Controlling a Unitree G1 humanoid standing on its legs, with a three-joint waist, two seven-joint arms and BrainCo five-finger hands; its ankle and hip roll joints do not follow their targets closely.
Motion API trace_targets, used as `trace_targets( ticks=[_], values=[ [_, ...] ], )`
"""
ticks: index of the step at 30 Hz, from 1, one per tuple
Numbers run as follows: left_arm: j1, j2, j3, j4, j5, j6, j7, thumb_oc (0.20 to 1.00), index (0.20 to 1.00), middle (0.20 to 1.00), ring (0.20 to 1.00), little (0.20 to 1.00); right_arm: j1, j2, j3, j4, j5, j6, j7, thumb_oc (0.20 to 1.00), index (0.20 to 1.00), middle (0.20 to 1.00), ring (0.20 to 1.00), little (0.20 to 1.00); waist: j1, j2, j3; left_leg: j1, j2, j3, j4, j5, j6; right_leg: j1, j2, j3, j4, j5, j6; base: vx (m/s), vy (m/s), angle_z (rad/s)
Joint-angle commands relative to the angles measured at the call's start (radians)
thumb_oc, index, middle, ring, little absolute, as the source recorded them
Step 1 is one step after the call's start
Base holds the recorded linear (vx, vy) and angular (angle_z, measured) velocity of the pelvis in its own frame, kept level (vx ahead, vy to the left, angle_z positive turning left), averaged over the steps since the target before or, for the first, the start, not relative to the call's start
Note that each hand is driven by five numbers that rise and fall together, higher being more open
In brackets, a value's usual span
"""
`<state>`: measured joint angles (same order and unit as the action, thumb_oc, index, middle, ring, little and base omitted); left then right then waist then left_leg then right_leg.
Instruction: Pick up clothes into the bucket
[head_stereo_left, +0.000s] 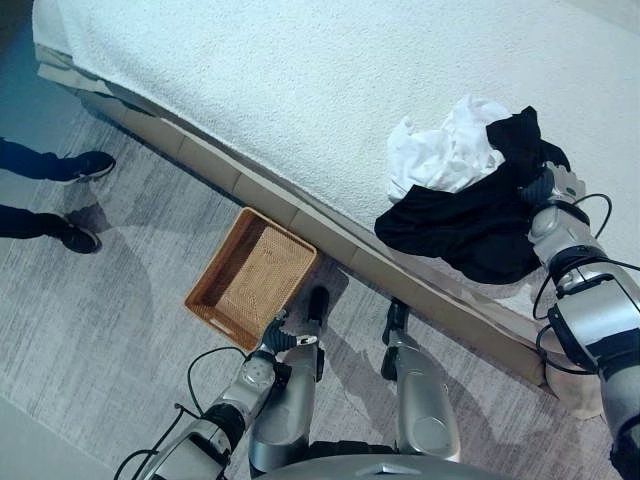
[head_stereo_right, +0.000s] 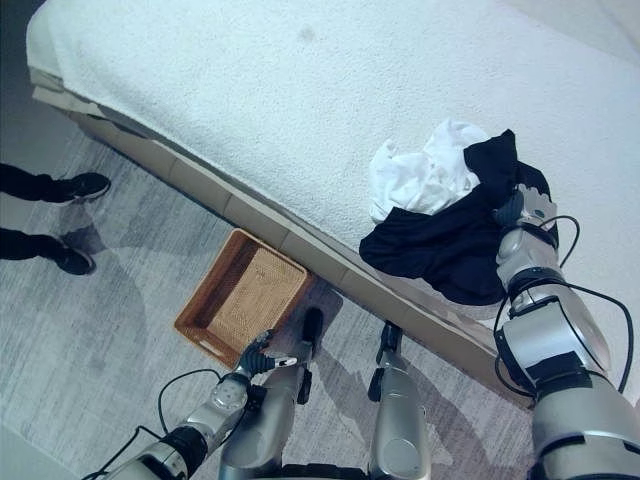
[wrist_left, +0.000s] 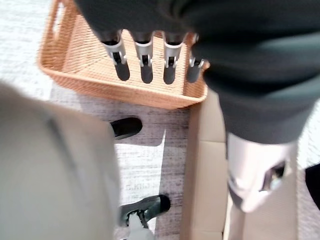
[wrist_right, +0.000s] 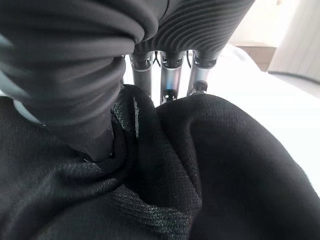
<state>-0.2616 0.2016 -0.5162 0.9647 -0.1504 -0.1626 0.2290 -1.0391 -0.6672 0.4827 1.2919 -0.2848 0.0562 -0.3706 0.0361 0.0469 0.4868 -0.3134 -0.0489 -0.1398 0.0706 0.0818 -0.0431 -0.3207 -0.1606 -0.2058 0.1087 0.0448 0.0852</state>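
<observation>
A black garment (head_stereo_left: 470, 225) lies crumpled near the bed's edge, partly over a white garment (head_stereo_left: 445, 150). My right hand (head_stereo_left: 548, 188) rests on the black garment's right side. In the right wrist view its fingers (wrist_right: 170, 80) and thumb dig into a bunched fold of the black cloth (wrist_right: 225, 160), pinching it. A brown wicker basket (head_stereo_left: 255, 275) sits empty on the floor beside the bed. My left hand (head_stereo_left: 278, 335) hangs low just beside the basket's near corner, its fingers (wrist_left: 145, 55) straight and holding nothing, above the basket's rim (wrist_left: 125, 92).
The bed (head_stereo_left: 300, 80) has a white textured cover and a beige base (head_stereo_left: 330, 245) running diagonally. A person's dark shoes (head_stereo_left: 85, 165) stand on the grey carpet at the far left. Open carpet lies left of the basket.
</observation>
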Motion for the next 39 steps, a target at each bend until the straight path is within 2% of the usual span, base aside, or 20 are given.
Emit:
trace_targets(
  ticks=[1,8,10,12,17,19,22,29,30,32,35,36,37,39],
  values=[
    [0.007,0.026,0.039,-0.041,0.004,-0.024,0.024,1.000,1.000,1.000,1.000,1.000,-0.104,-0.065,0.058,-0.075,0.040,-0.028,-0.069,0.200,0.200,0.200,0.200,0.200,-0.031,-0.083,-0.027,-0.021,-0.017,0.020,0.054,-0.056,-0.003,0.034,-0.024,0.080,0.015,-0.031,0.048,0.01,-0.011,-0.24],
    [0.008,0.118,0.110,-0.267,-0.026,-0.056,0.043,1.000,1.000,1.000,1.000,1.000,-0.121,-0.125,0.050,-0.280,0.014,-0.021,-0.099,0.200,0.200,0.200,0.200,0.200,-0.052,-0.112,-0.080,0.038,0.002,0.054,0.045,-0.073,-0.003,0.075,-0.010,0.100,-0.001,-0.024,0.049,0.02,-0.005,-0.15],
    [0.006,0.146,0.146,-0.345,-0.041,-0.063,0.041,1.000,1.000,1.000,1.000,1.000,-0.116,-0.164,0.032,-0.410,-0.021,-0.011,-0.100,0.200,0.200,0.200,0.200,0.200,-0.065,-0.121,-0.113,0.068,0.007,0.063,0.041,-0.082,-0.003,0.100,-0.001,0.107,-0.009,-0.027,0.048,0.04,-0.021,-0.16],
    [0.008,0.150,0.153,-0.368,-0.044,-0.061,0.038,1.000,1.000,1.000,1.000,1.000,-0.101,-0.173,0.020,-0.447,-0.033,-0.005,-0.097,0.200,0.200,0.200,0.200,0.200,-0.066,-0.123,-0.122,0.084,0.010,0.066,0.037,-0.085,-0.002,0.113,0.002,0.108,-0.011,-0.030,0.047,0.05,-0.015,-0.23],
    [0.001,0.180,0.172,-0.515,-0.069,-0.063,0.007,1.000,1.000,1.000,1.000,1.000,-0.085,-0.203,-0.028,-0.579,-0.056,-0.001,-0.082,0.200,0.200,0.200,0.200,0.200,-0.083,-0.128,-0.190,0.152,0.020,0.087,0.025,-0.101,0.000,0.169,0.024,0.123,-0.032,-0.036,0.044,0.04,-0.021,-0.13],
    [0.003,0.184,0.172,-0.537,-0.075,-0.061,0.000,1.000,1.000,1.000,1.000,1.000,-0.080,-0.202,-0.039,-0.594,-0.047,-0.004,-0.079,0.200,0.200,0.200,0.200,0.200,-0.085,-0.130,-0.202,0.165,0.023,0.092,0.020,-0.102,0.001,0.180,0.028,0.127,-0.038,-0.036,0.042,0.03,-0.021,-0.19],
    [0.022,0.186,0.167,-0.574,-0.101,-0.056,-0.024,1.000,1.000,1.000,1.000,1.000,-0.070,-0.182,-0.063,-0.601,0.060,-0.037,-0.050,0.200,0.200,0.200,0.200,0.200,-0.092,-0.137,-0.235,0.195,0.033,0.109,0.009,-0.103,0.001,0.205,0.041,0.136,-0.052,-0.034,0.041,0.02,-0.032,-0.13],
    [0.074,0.178,0.157,-0.582,-0.107,-0.034,-0.055,1.000,1.000,1.000,1.000,1.000,-0.071,-0.172,-0.039,-0.579,0.117,-0.060,0.007,0.200,0.200,0.200,0.200,0.200,-0.092,-0.146,-0.270,0.220,0.044,0.119,-0.012,-0.097,-0.002,0.231,0.055,0.138,-0.082,-0.027,0.037,0.01,-0.025,-0.11],
    [0.093,0.174,0.155,-0.577,-0.101,-0.029,-0.061,1.000,1.000,1.000,1.000,1.000,-0.063,-0.164,-0.034,-0.576,0.116,-0.065,0.022,0.404,0.404,0.404,0.404,0.404,-0.090,-0.146,-0.275,0.220,0.046,0.119,-0.014,-0.094,-0.004,0.234,0.056,0.135,-0.087,-0.025,0.036,-0.01,-0.016,-0.08],
    [0.101,0.170,0.155,-0.569,-0.098,-0.026,-0.062,1.000,1.000,1.000,1.000,1.000,-0.059,-0.160,-0.032,-0.568,0.118,-0.067,0.027,1.000,1.000,1.000,1.000,1.000,-0.089,-0.146,-0.277,0.221,0.047,0.120,-0.016,-0.092,-0.005,0.236,0.057,0.133,-0.091,-0.024,0.036,-0.01,-0.013,-0.06],
    [0.132,0.164,0.151,-0.549,-0.096,-0.019,-0.073,1.000,1.000,1.000,1.000,1.000,-0.059,-0.152,-0.001,-0.518,0.143,-0.079,0.079,1.000,1.000,1.000,1.000,1.000,-0.077,-0.149,-0.276,0.218,0.048,0.113,-0.016,-0.086,-0.008,0.240,0.058,0.123,-0.094,-0.022,0.032,0.00,0.000,0.00],
    [0.132,0.163,0.151,-0.549,-0.096,-0.019,-0.073,1.000,1.000,1.000,1.000,1.000,-0.061,-0.152,0.001,-0.516,0.144,-0.080,0.079,0.548,0.548,0.548,0.548,0.548,-0.078,-0.149,-0.276,0.218,0.048,0.113,-0.016,-0.086,-0.008,0.241,0.058,0.123,-0.094,-0.022,0.032,0.00,0.000,0.00],
    [0.139,0.160,0.148,-0.537,-0.092,-0.016,-0.077,1.000,1.000,1.000,1.000,1.000,-0.065,-0.147,0.018,-0.498,0.150,-0.084,0.097,0.200,0.200,0.200,0.200,0.200,-0.075,-0.151,-0.276,0.217,0.049,0.110,-0.016,-0.084,-0.009,0.242,0.058,0.121,-0.098,-0.021,0.031,0.00,0.000,0.00],
    [0.150,0.157,0.146,-0.527,-0.092,-0.014,-0.080,1.000,1.000,1.000,1.000,1.000,-0.074,-0.140,0.032,-0.469,0.164,-0.087,0.111,0.200,0.200,0.200,0.200,0.200,-0.071,-0.152,-0.275,0.216,0.051,0.106,-0.018,-0.081,-0.011,0.244,0.058,0.117,-0.101,-0.020,0.031,0.00,0.000,0.00]
  ],
)
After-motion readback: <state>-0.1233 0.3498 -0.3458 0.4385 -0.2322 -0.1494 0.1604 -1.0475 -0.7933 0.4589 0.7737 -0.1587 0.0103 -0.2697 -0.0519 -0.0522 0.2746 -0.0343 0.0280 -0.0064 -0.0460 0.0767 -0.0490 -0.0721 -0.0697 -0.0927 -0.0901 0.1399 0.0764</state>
